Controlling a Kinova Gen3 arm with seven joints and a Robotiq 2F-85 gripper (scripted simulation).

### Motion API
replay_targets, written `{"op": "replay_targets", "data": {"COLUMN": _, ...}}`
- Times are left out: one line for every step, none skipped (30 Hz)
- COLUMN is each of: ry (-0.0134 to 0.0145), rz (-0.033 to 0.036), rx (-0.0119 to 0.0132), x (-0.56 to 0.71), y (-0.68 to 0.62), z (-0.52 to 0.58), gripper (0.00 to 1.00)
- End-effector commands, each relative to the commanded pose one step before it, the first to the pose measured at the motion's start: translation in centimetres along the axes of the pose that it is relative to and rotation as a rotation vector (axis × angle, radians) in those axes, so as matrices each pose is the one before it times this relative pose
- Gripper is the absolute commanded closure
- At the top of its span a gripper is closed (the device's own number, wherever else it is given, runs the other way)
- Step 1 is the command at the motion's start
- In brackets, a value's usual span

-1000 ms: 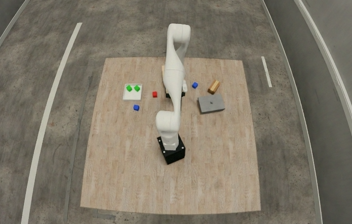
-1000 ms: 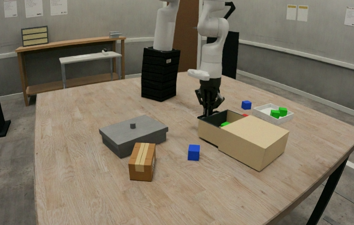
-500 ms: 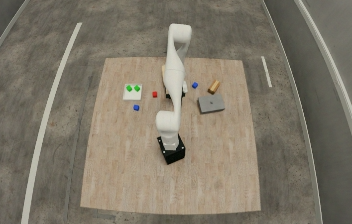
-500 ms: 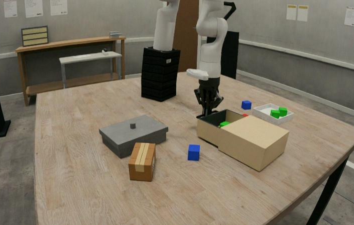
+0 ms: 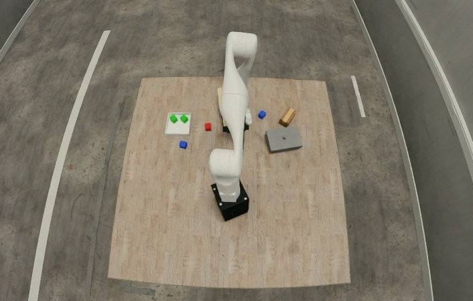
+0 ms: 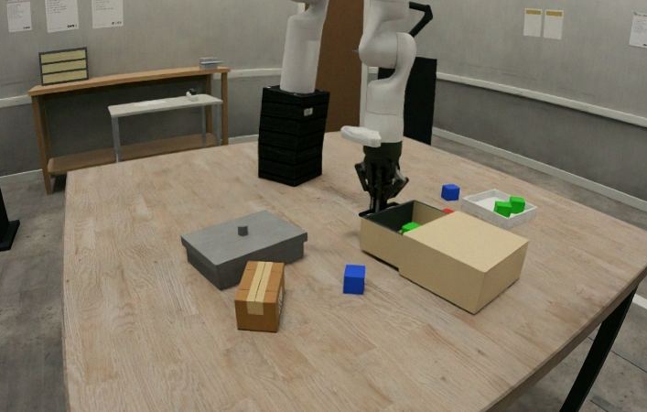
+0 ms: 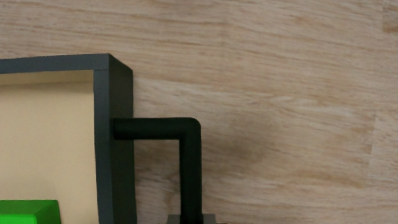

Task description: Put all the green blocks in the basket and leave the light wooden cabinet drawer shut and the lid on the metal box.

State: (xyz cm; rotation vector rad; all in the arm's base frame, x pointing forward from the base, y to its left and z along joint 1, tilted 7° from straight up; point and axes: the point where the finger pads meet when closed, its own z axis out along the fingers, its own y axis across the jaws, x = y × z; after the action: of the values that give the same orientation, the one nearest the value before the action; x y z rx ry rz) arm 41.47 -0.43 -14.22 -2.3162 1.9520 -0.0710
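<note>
The light wooden cabinet (image 5: 219,95) (image 6: 469,241) has its drawer (image 6: 381,242) (image 7: 122,100) pulled out. A green block (image 6: 410,226) (image 7: 30,214) lies in the drawer. My gripper (image 6: 377,207) (image 7: 191,219) points down in front of the drawer and is shut on its black handle (image 7: 155,128). The arm hides much of this in the top view. The white basket (image 5: 178,133) (image 6: 485,217) holds two green blocks, one (image 5: 173,118) and another (image 5: 184,118), both inside its rim. The grey metal box (image 6: 221,276) has its knobbed lid (image 5: 277,142) (image 6: 222,245) on top.
A red block (image 5: 208,126) (image 6: 448,211) lies between cabinet and basket. One blue block (image 5: 182,144) (image 6: 449,191) is near the basket; another (image 5: 261,114) (image 6: 354,279) lies between cabinet and cardboard box (image 5: 287,116) (image 6: 259,302). The cardboard box stands near the metal box.
</note>
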Motion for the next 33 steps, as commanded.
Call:
{"op": "replay_targets", "data": {"ry": 0.00035, "rz": 0.00001, "rx": 0.00132, "x": 0.016, "y": -0.06, "z": -0.053, "gripper": 0.9}}
{"op": "replay_targets", "data": {"ry": 0.0, "rz": 0.0, "rx": 0.0, "x": 0.0, "y": 0.0, "z": 0.0, "gripper": 0.9}}
{"op": "replay_targets", "data": {"ry": 0.0, "rz": 0.0, "rx": 0.0, "x": 0.0, "y": 0.0, "z": 0.0, "gripper": 0.9}}
{"op": "replay_targets", "data": {"ry": 0.0, "rz": 0.0, "rx": 0.0, "x": 0.0, "y": 0.0, "z": 0.0, "gripper": 0.9}}
{"op": "replay_targets", "data": {"ry": 0.0, "rz": 0.0, "rx": 0.0, "x": 0.0, "y": 0.0, "z": 0.0, "gripper": 0.9}}
{"op": "replay_targets", "data": {"ry": 0.0, "rz": 0.0, "rx": 0.0, "x": 0.0, "y": 0.0, "z": 0.0, "gripper": 0.9}}
{"op": "replay_targets", "data": {"ry": 0.0, "rz": 0.0, "rx": 0.0, "x": 0.0, "y": 0.0, "z": 0.0, "gripper": 0.9}}
{"op": "replay_targets", "data": {"ry": 0.0, "rz": 0.0, "rx": 0.0, "x": 0.0, "y": 0.0, "z": 0.0, "gripper": 0.9}}
{"op": "replay_targets", "data": {"ry": 0.0, "rz": 0.0, "rx": 0.0, "x": 0.0, "y": 0.0, "z": 0.0, "gripper": 0.9}}
{"op": "replay_targets", "data": {"ry": 0.0, "rz": 0.0, "rx": 0.0, "x": 0.0, "y": 0.0, "z": 0.0, "gripper": 0.9}}
{"op": "replay_targets", "data": {"ry": 0.0, "rz": 0.0, "rx": 0.0, "x": 0.0, "y": 0.0, "z": 0.0, "gripper": 0.9}}
{"op": "replay_targets", "data": {"ry": 0.0, "rz": 0.0, "rx": 0.0, "x": 0.0, "y": 0.0, "z": 0.0, "gripper": 0.9}}
{"op": "replay_targets", "data": {"ry": 0.0, "rz": 0.0, "rx": 0.0, "x": 0.0, "y": 0.0, "z": 0.0, "gripper": 0.9}}
{"op": "replay_targets", "data": {"ry": 0.0, "rz": 0.0, "rx": 0.0, "x": 0.0, "y": 0.0, "z": 0.0, "gripper": 0.9}}
{"op": "replay_targets", "data": {"ry": 0.0, "rz": 0.0, "rx": 0.0, "x": 0.0, "y": 0.0, "z": 0.0, "gripper": 0.9}}
{"op": "replay_targets", "data": {"ry": 0.0, "rz": 0.0, "rx": 0.0, "x": 0.0, "y": 0.0, "z": 0.0, "gripper": 0.9}}
{"op": "replay_targets", "data": {"ry": 0.0, "rz": 0.0, "rx": 0.0, "x": 0.0, "y": 0.0, "z": 0.0, "gripper": 0.9}}
{"op": "replay_targets", "data": {"ry": 0.0, "rz": 0.0, "rx": 0.0, "x": 0.0, "y": 0.0, "z": 0.0, "gripper": 0.9}}
{"op": "replay_targets", "data": {"ry": 0.0, "rz": 0.0, "rx": 0.0, "x": 0.0, "y": 0.0, "z": 0.0, "gripper": 0.9}}
{"op": "replay_targets", "data": {"ry": 0.0, "rz": 0.0, "rx": 0.0, "x": 0.0, "y": 0.0, "z": 0.0, "gripper": 0.9}}
{"op": "replay_targets", "data": {"ry": 0.0, "rz": 0.0, "rx": 0.0, "x": 0.0, "y": 0.0, "z": 0.0, "gripper": 0.7}}
{"op": "replay_targets", "data": {"ry": 0.0, "rz": 0.0, "rx": 0.0, "x": 0.0, "y": 0.0, "z": 0.0, "gripper": 0.7}}
{"op": "replay_targets", "data": {"ry": 0.0, "rz": 0.0, "rx": 0.0, "x": 0.0, "y": 0.0, "z": 0.0, "gripper": 0.7}}
{"op": "replay_targets", "data": {"ry": 0.0, "rz": 0.0, "rx": 0.0, "x": 0.0, "y": 0.0, "z": 0.0, "gripper": 0.7}}
{"op": "replay_targets", "data": {"ry": 0.0, "rz": 0.0, "rx": 0.0, "x": 0.0, "y": 0.0, "z": 0.0, "gripper": 0.7}}
{"op": "replay_targets", "data": {"ry": 0.0, "rz": 0.0, "rx": 0.0, "x": 0.0, "y": 0.0, "z": 0.0, "gripper": 0.7}}
{"op": "replay_targets", "data": {"ry": 0.0, "rz": 0.0, "rx": 0.0, "x": 0.0, "y": 0.0, "z": 0.0, "gripper": 0.7}}
{"op": "replay_targets", "data": {"ry": 0.0, "rz": 0.0, "rx": 0.0, "x": 0.0, "y": 0.0, "z": 0.0, "gripper": 0.7}}
{"op": "replay_targets", "data": {"ry": 0.0, "rz": 0.0, "rx": 0.0, "x": 0.0, "y": 0.0, "z": 0.0, "gripper": 0.7}}
{"op": "replay_targets", "data": {"ry": 0.0, "rz": 0.0, "rx": 0.0, "x": 0.0, "y": 0.0, "z": 0.0, "gripper": 0.7}}
{"op": "replay_targets", "data": {"ry": 0.0, "rz": 0.0, "rx": 0.0, "x": 0.0, "y": 0.0, "z": 0.0, "gripper": 0.7}}
{"op": "replay_targets", "data": {"ry": 0.0, "rz": 0.0, "rx": 0.0, "x": 0.0, "y": 0.0, "z": 0.0, "gripper": 0.7}}
{"op": "replay_targets", "data": {"ry": 0.0, "rz": 0.0, "rx": 0.0, "x": 0.0, "y": 0.0, "z": 0.0, "gripper": 0.7}}
